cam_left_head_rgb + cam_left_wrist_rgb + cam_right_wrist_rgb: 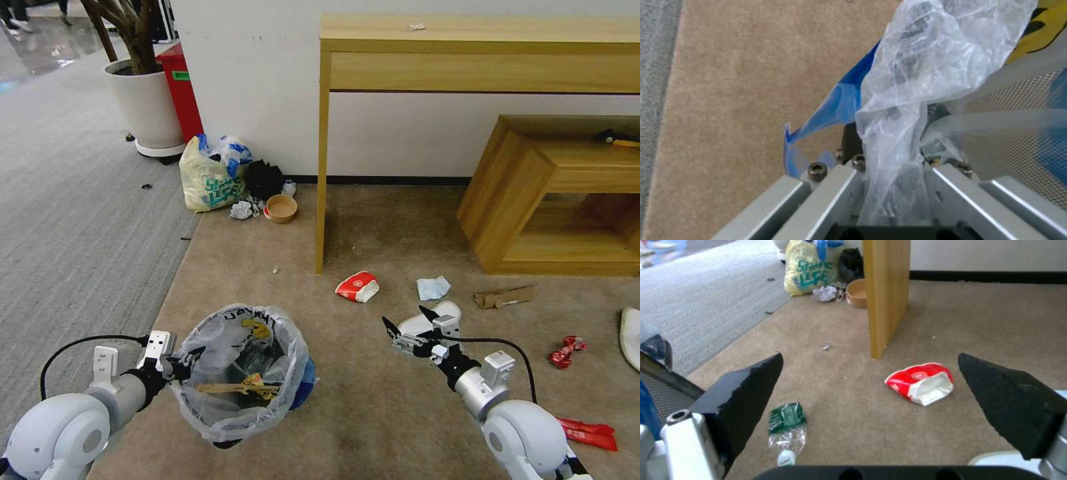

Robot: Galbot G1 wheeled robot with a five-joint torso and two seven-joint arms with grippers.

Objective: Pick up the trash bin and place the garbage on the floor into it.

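The trash bin (240,373), round with a crinkly clear liner, hangs over the floor (373,407) at lower left. My left gripper (179,363) is shut on its rim; the left wrist view shows the gripper (896,160) pinching the clear plastic (916,66) beside blue bag film (840,103). A wooden stick (223,388) lies inside the bin. My right gripper (407,321) stands open above a white slipper (437,315). Between its spread fingertips (751,383) I see a red wrapper (920,383) and a crushed bottle with a green label (786,426). More garbage lies around: red wrapper (357,287), bluish paper (433,288), cardboard scrap (503,297).
Two red wrappers (567,351) (587,433) and a second slipper (630,337) lie at right. A desk leg (322,167) and low wooden shelf (553,193) stand behind. A yellowish bag (210,177), brown bowl (281,208) and plant pot (143,103) sit by the wall.
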